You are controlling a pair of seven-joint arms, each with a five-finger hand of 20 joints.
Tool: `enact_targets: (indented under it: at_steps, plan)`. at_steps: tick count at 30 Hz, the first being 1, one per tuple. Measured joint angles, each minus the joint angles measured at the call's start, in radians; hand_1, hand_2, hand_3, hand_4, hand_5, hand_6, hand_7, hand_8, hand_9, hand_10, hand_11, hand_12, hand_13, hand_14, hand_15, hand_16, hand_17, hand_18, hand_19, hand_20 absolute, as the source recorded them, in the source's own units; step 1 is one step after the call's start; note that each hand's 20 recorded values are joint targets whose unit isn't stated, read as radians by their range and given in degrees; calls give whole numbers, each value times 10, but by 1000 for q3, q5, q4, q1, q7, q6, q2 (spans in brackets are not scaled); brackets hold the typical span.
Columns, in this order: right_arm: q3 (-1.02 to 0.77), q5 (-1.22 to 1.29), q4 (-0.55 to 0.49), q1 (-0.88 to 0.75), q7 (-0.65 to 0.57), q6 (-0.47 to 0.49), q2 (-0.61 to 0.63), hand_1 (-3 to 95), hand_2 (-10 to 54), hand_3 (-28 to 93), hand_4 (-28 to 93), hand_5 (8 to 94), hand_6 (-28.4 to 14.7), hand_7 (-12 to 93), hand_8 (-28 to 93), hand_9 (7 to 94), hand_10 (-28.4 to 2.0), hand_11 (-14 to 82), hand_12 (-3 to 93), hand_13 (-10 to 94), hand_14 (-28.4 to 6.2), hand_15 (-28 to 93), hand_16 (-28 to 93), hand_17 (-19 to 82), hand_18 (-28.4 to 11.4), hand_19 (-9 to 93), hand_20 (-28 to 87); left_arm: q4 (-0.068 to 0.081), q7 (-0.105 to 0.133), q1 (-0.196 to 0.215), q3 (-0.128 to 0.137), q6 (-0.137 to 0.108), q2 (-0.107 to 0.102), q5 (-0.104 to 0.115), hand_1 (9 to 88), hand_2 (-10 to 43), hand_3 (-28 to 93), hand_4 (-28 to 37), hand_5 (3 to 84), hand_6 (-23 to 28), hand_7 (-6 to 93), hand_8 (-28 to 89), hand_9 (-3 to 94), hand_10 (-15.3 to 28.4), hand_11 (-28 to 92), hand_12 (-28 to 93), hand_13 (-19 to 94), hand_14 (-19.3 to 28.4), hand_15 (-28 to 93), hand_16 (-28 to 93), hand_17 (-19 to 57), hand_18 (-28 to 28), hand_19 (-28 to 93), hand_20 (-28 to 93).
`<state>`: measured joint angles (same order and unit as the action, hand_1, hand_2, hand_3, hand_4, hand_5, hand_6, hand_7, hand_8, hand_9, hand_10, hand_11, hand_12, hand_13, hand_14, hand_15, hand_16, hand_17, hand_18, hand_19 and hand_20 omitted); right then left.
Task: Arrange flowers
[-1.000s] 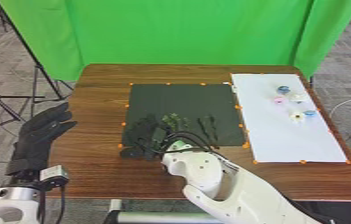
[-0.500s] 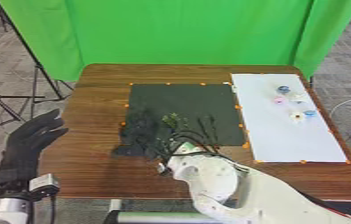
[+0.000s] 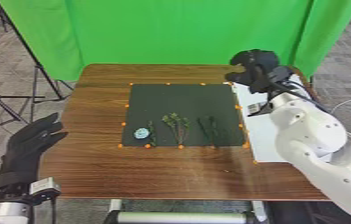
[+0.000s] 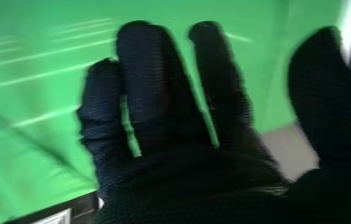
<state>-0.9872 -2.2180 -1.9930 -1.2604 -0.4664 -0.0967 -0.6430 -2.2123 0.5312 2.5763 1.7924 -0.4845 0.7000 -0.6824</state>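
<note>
Lying left of and below centre in the head view, the round pale-blue flower point(image 3: 142, 133) is set beside a slim green stem point(image 3: 152, 135), presumably to crown it. At upper right, the black-gloved right hand point(image 3: 261, 62) is held fingers apart, probably for another bloom.

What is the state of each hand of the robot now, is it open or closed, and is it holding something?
Left hand: open, holding nothing.
Right hand: open, fingers extended, holding nothing.

Smooth wooden table point(image 3: 91, 172), matt mat point(image 3: 180, 102), cloth curtain point(image 3: 171, 32), right robot hand point(image 3: 260, 65) in textured fabric
</note>
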Motion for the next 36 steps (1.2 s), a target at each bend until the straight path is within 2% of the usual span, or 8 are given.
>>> enact_targets:
  at_steps: [5, 11, 19, 29, 36]
  plan:
    - [-117, 10, 117, -82, -72, 6, 93, 212, 21, 846, -252, 542, -50, 217, -148, 549, -176, 221, 163, 509, -154, 727, 138, 285, -206, 894, 284, 3, -8, -41, -37, 2, -6, -4, 278, 17, 823, -216, 356, 69, 207, -127, 319, 180, 337, 101, 221, 240, 611, -125, -119, 202, 523, 108]
    - [-215, 18, 192, -145, -132, 64, 107, 223, 10, 850, -259, 543, -46, 223, -149, 551, -172, 223, 161, 514, -148, 726, 140, 288, -206, 897, 279, 3, -13, -64, -48, 4, -7, -6, 277, 17, 823, -215, 356, 69, 207, -127, 319, 179, 337, 102, 220, 240, 610, -125, -119, 202, 524, 107]
    - [-213, 48, 219, -166, -172, 109, 89, 230, 6, 853, -263, 549, -43, 229, -154, 562, -170, 225, 160, 519, -144, 722, 142, 290, -207, 901, 274, 10, 21, -68, -77, 1, -38, 11, 277, 16, 825, -215, 355, 69, 207, -127, 318, 180, 338, 102, 220, 240, 610, -126, -119, 202, 524, 106]
    - [-252, 104, 237, -218, -214, 205, 44, 227, -1, 859, -263, 523, -52, 218, -148, 537, -182, 211, 162, 510, -149, 725, 144, 283, -208, 904, 268, 14, 27, -67, -77, 1, -45, 15, 277, 17, 824, -214, 356, 69, 208, -127, 318, 180, 337, 101, 220, 240, 609, -126, -119, 202, 525, 105]
    - [-250, 102, 253, -228, -224, 220, 34, 230, -9, 861, -266, 512, -52, 216, -146, 530, -182, 211, 163, 509, -148, 726, 142, 280, -209, 903, 266, 19, 26, -77, -82, 2, -45, 15, 277, 17, 824, -214, 355, 69, 208, -127, 318, 180, 337, 102, 220, 239, 610, -125, -119, 202, 525, 104]
